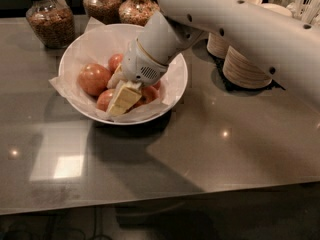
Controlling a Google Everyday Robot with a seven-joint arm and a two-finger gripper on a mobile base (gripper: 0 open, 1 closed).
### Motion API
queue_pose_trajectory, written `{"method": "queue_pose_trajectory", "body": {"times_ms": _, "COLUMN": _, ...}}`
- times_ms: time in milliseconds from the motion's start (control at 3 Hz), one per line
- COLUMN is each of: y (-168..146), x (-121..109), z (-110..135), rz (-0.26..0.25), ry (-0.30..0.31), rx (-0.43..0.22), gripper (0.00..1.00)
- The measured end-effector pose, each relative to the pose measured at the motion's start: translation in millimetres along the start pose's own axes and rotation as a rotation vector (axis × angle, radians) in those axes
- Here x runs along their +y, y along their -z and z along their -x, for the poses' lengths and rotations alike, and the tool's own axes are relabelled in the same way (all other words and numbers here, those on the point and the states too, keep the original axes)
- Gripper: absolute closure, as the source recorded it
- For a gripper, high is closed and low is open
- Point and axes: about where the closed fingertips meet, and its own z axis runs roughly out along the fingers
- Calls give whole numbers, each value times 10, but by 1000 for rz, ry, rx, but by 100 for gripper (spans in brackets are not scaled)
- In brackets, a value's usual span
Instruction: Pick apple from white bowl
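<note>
The white bowl [82, 43], lined with crinkled white paper, stands on the grey table at the back left. Several apples lie in it. The largest one, an orange-red apple [93, 79], sits at the bowl's left side. Smaller red apples lie behind it [115, 61], at the front [105, 100] and under the arm [148, 93]. My gripper [123, 96] reaches down into the bowl from the right and sits among the front apples, just right of the large apple. The white arm hides the bowl's right middle.
Three glass jars of food stand behind the bowl [49, 20] [102, 4] [136, 8]. Stacks of tan-and-white disposable bowls [247, 66] stand at the right, partly behind the arm. The table's front edge [160, 201] runs across the bottom.
</note>
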Motion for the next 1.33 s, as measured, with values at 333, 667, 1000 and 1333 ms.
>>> {"method": "queue_pose_trajectory", "body": {"times_ms": 333, "y": 190, "x": 64, "z": 119, "rz": -25, "ry": 30, "rx": -59, "gripper": 100}}
{"method": "queue_pose_trajectory", "body": {"times_ms": 667, "y": 472, "x": 133, "z": 278, "rz": -66, "ry": 73, "rx": -121, "gripper": 100}}
{"method": "queue_pose_trajectory", "body": {"times_ms": 1000, "y": 767, "x": 181, "z": 379, "rz": -119, "ry": 103, "rx": -155, "gripper": 100}}
{"method": "queue_pose_trajectory", "body": {"times_ms": 1333, "y": 775, "x": 184, "z": 381, "rz": -121, "ry": 103, "rx": -156, "gripper": 81}}
